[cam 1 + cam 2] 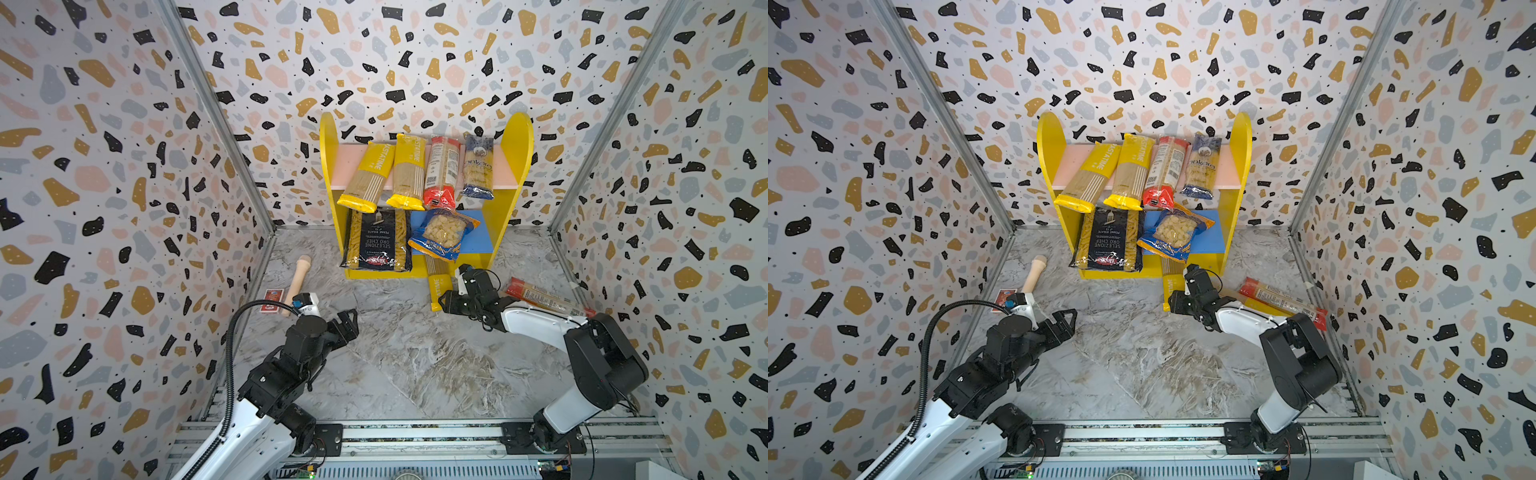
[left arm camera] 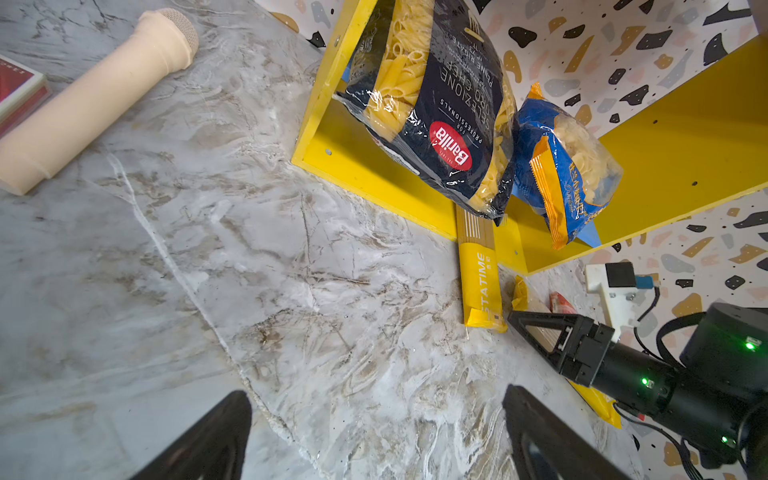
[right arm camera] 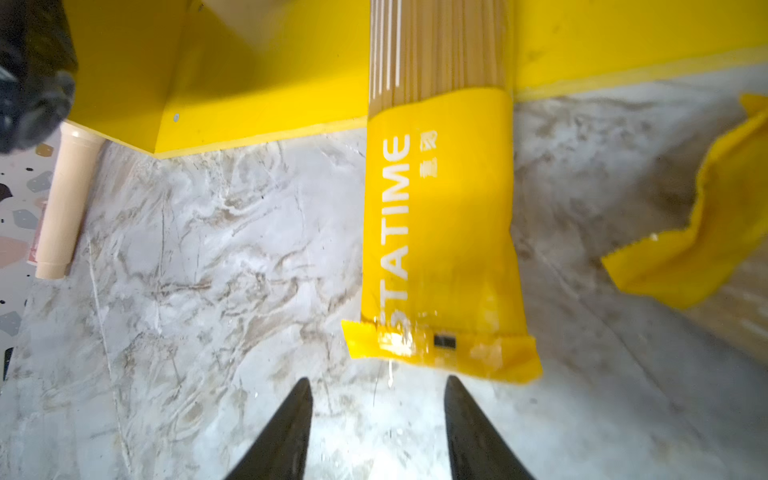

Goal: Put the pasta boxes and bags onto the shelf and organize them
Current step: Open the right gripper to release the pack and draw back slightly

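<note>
Marble surface (image 1: 395, 365): PASTATIME pack (image 3: 440, 232); shelf (image 1: 515, 137) holds Barilla bag (image 2: 449, 124).

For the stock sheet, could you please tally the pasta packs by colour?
Yellow PASTATIME packs: 4
Red-ended packs: 2
Dark-blue ankara pack: 1
Black Barilla bag: 1
Blue-orange bag: 1
Total: 9

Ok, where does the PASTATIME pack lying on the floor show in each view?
In a top view: PASTATIME pack, right of centre.
In a top view: just right of centre.
Left wrist: right of centre.
Right wrist: centre.
Shared landmark: the yellow base strip that it crosses.
</note>
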Controlling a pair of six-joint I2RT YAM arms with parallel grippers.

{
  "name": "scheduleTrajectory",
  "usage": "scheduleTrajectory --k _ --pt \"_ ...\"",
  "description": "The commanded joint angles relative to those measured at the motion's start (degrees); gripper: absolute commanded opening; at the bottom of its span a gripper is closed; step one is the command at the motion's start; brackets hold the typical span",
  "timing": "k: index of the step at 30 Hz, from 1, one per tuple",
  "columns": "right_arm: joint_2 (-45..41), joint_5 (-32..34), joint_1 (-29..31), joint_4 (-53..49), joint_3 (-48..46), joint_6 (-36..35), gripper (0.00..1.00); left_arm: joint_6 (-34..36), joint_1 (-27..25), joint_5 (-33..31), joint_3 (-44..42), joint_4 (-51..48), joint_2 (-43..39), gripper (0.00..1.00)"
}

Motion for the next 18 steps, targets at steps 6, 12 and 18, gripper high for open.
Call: scheduleTrajectory --k 6,12,18 --pt "-0.90 3.63 0.82 -3.72 -1.38 -1.75 0.29 0.06 0.24 0.78 0.40 0.21 -0.95 0.95" --pt "0.75 3.57 2.60 -2.80 -2.79 -0.98 0.28 0.00 0.22 -0.06 0.32 -0.37 -1.57 0.95" --pt "3.85 2.91 2.80 -0.82 -2.21 -1.03 0.28 -0.11 0.20 0.10 0.14 0.32 -0.19 0.95"
